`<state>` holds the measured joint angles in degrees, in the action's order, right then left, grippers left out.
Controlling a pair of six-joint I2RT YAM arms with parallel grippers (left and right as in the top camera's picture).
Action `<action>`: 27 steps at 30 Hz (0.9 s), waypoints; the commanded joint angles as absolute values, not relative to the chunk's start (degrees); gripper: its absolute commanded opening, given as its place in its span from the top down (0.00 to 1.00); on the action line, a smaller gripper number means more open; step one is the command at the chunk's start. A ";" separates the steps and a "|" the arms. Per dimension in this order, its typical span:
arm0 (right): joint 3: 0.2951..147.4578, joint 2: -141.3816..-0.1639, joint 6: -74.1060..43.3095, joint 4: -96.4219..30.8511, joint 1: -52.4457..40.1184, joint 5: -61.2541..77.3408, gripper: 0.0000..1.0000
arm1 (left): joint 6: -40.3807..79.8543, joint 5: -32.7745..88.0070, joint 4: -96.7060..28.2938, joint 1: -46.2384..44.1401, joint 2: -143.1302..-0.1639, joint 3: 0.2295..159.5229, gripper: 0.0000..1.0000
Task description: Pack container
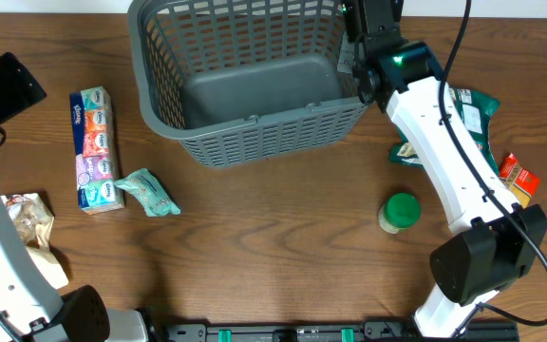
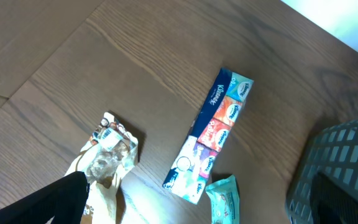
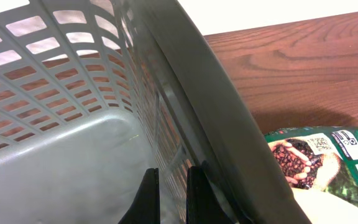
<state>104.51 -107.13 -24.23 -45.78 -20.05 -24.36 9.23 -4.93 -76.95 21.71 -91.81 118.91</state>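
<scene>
Inside the dark grey basket — it seems — by its right wall, the right end effector point(image 3: 174, 190) is clamping shut; the basket is lying long-axis left-right at the desk's point(image 1: 283, 247) far middle.

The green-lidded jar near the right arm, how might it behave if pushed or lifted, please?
The green-lidded jar seems upright, so a low push would probably slide it and a high one tip it. Tipped, its round body could roll. The lid looks rigid and smooth, perhaps slippery.

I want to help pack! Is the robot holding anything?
It looks like the right fingers are inside the basket by its side wall, not holding it.
</scene>
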 commanded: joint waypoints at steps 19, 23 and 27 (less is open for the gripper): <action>104.55 -106.69 -4.86 -36.42 -19.59 -6.50 0.75 | 7.09 0.03 -77.10 21.67 -91.85 119.11 0.04; 107.46 -106.24 3.07 -37.15 -19.77 2.35 0.71 | 2.17 2.74 -77.10 19.92 -91.83 119.11 0.04; 113.54 -105.84 4.58 -41.32 -19.75 1.54 0.97 | -2.20 3.03 -77.06 15.77 -91.83 119.11 0.08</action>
<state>108.42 -107.13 -0.40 -40.36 -19.94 -1.63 3.05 1.19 -76.93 18.52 -91.81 118.91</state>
